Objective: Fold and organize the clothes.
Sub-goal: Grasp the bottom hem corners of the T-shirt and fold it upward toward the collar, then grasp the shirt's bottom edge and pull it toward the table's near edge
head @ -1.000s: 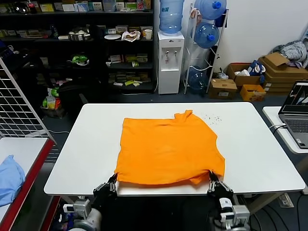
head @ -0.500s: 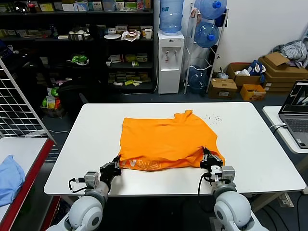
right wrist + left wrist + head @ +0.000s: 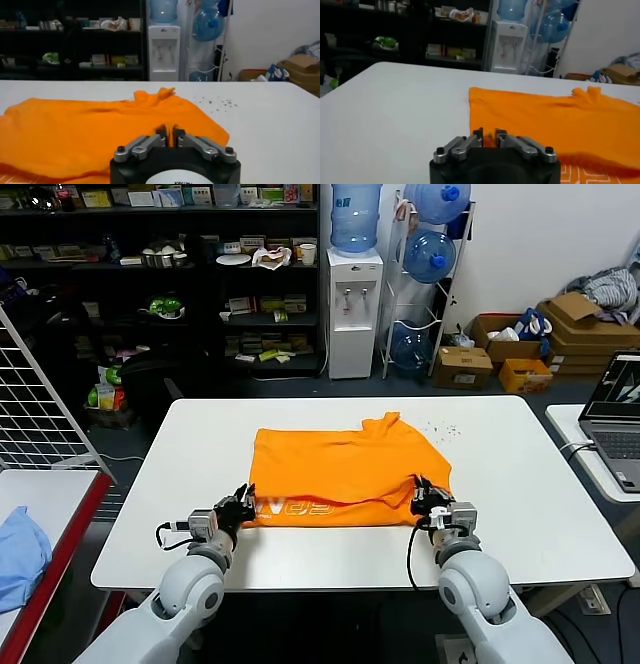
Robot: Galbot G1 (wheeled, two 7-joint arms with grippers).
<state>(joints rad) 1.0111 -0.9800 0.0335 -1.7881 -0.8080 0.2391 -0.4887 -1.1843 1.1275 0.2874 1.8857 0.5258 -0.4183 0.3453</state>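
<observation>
Head view: both grippers' fingers release T-shirt [image 3: 345, 469] folded near edge, left [image 3: 243, 506], right [image 3: 424, 502].

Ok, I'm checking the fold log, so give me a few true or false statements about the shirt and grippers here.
1. The shirt lies on the white table. True.
2. White lettering shows on the folded-over near edge. True.
3. The left gripper is parked off the table. False: it is at the shirt's near left corner.
4. The right gripper is at the collar. False: it is at the near right corner; the collar is at the far edge.
5. A laptop sits on the shirt. False: it is on another table to the right.
</observation>
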